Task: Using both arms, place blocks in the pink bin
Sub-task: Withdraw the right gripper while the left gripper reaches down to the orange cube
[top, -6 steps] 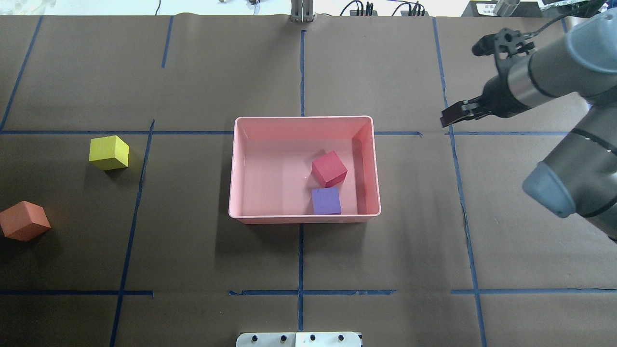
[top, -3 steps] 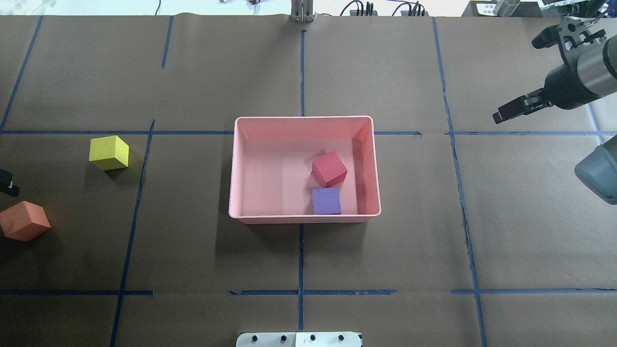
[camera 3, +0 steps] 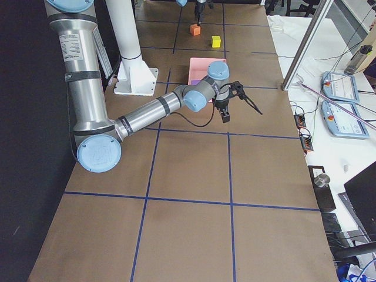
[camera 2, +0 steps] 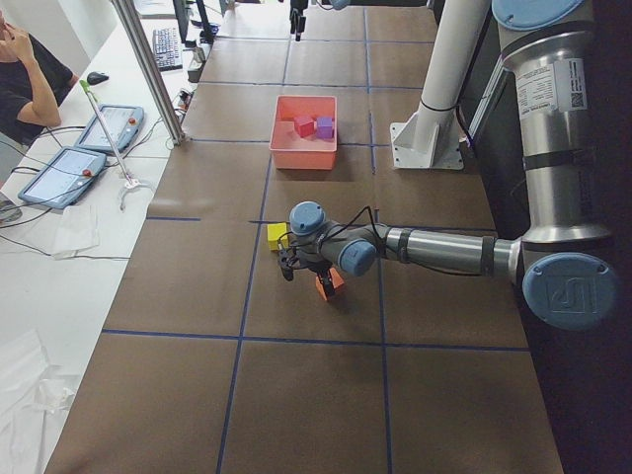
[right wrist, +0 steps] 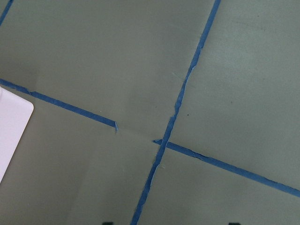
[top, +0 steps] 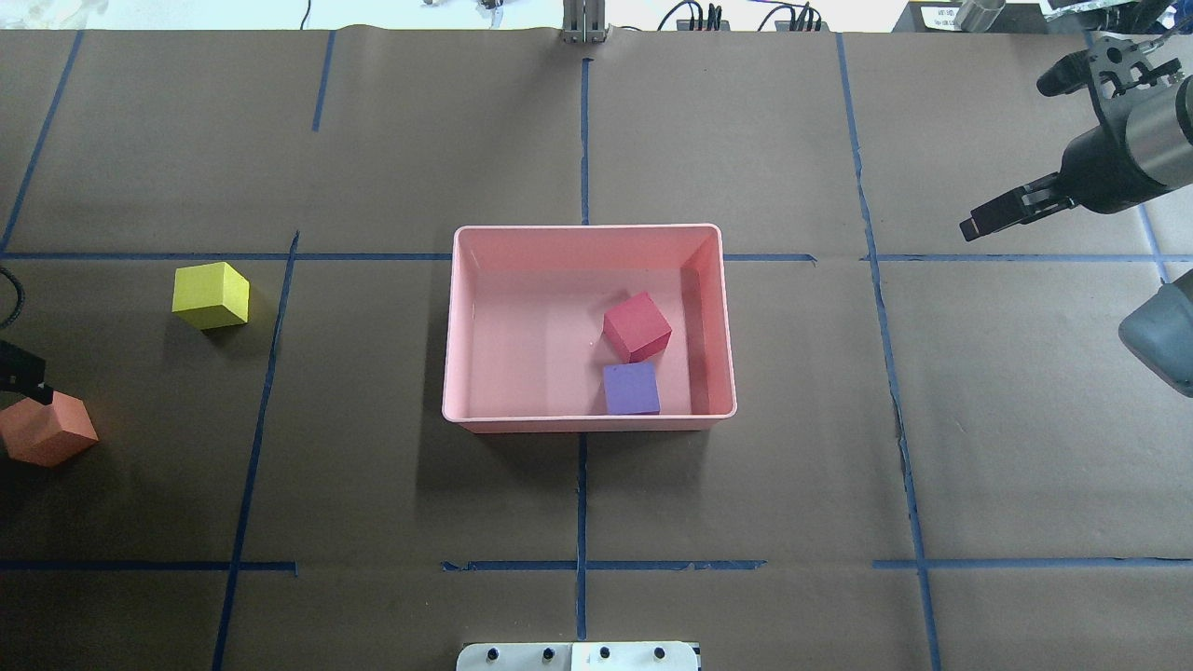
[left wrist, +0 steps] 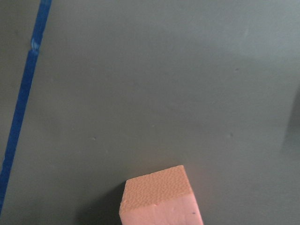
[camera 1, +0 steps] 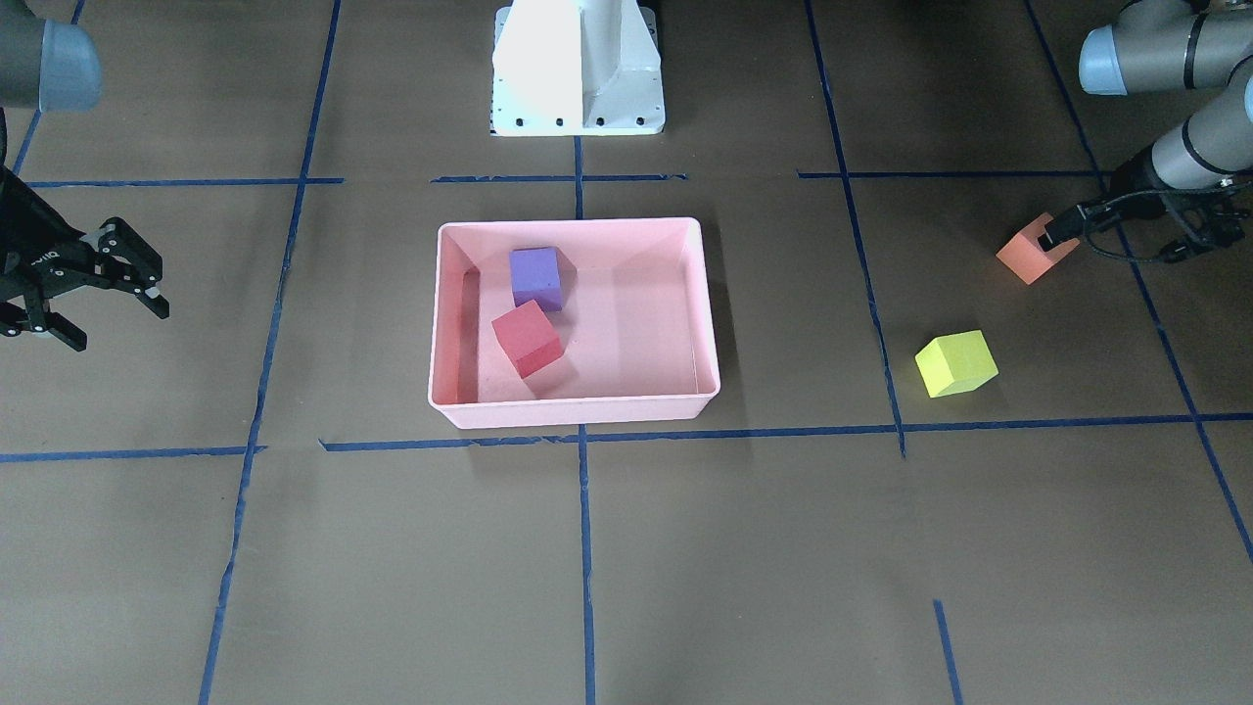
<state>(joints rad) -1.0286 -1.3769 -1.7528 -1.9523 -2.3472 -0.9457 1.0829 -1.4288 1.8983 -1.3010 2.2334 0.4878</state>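
- Cubes: red foam cube (camera 1: 527,338) and purple foam cube (camera 1: 535,277) lie inside the shallow pink plastic bin (camera 1: 578,411).
- The orange foam cube (camera 1: 1020,260) and yellow-green foam cube (camera 1: 955,362) sit outside it.
- The front view shows the right gripper (camera 1: 117,328) spread wide, empty.
- The left gripper (camera 1: 1055,235) is at the orange one, open.

We find the pink bin (top: 587,421), a shallow rectangular tray with rounded corners, lying flat at the middle of the desk (top: 746,522). It holds in its right half the red block (top: 637,326), turned at an angle, and the purple block (top: 631,389) just beside it, square to the near wall. The yellow-green block (top: 211,295) and the orange block (top: 51,433) sit on the desk well left of the bin, apart from each other. The left gripper (camera 1: 1052,238) has one of its fingers over the orange block's top, while the right gripper (camera 1: 122,328) hangs well clear of the bin, fingers spread.
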